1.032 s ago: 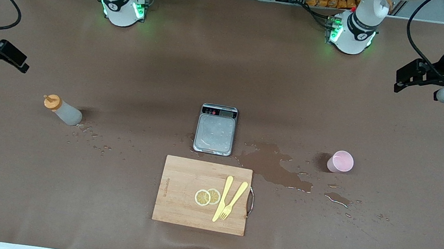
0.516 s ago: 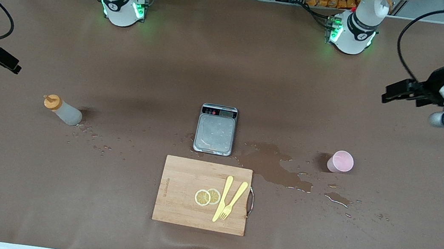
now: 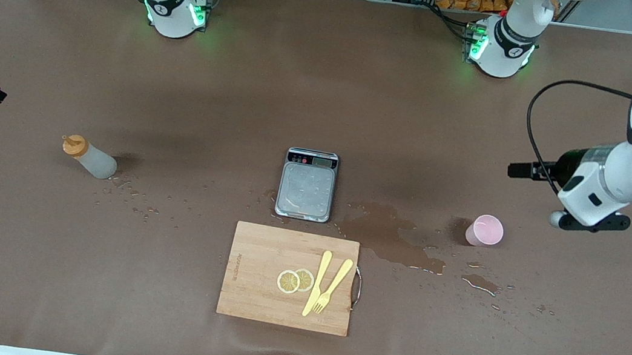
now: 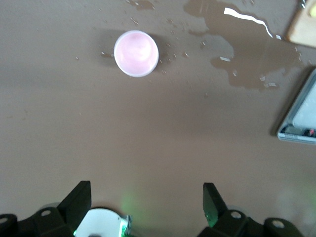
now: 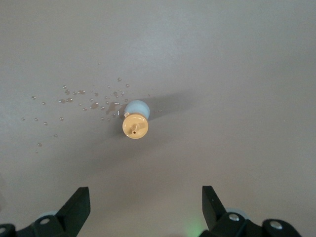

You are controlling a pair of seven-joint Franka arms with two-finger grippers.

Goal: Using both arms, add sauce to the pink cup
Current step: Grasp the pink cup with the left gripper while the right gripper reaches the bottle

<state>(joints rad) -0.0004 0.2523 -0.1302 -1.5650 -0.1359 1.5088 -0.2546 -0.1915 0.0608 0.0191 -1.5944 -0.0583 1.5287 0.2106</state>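
Sauce stands upright toward my right arm's end of the table, orange cap up, with droplets scattered on the cloth beside it. My right gripper hangs high over the table near that bottle, fingers spread as wide as they go and holding nothing; in its wrist view the cap sits straight ahead between the fingertips, well below. Toward my left arm's end stands the cup, upright, its round pink mouth open to the camera. My left gripper hovers over bare table near the cup, fingers fully apart and empty too; in the front view it shows only as a dark tip ahead of the white wrist. Between bottle and cup sits the scale, its plate wet, and a puddle spreads across the cloth from beside the scale toward the cup. Nearer the camera than the scale lies the board, carrying two lemon slices, a knife and a fork side by side.
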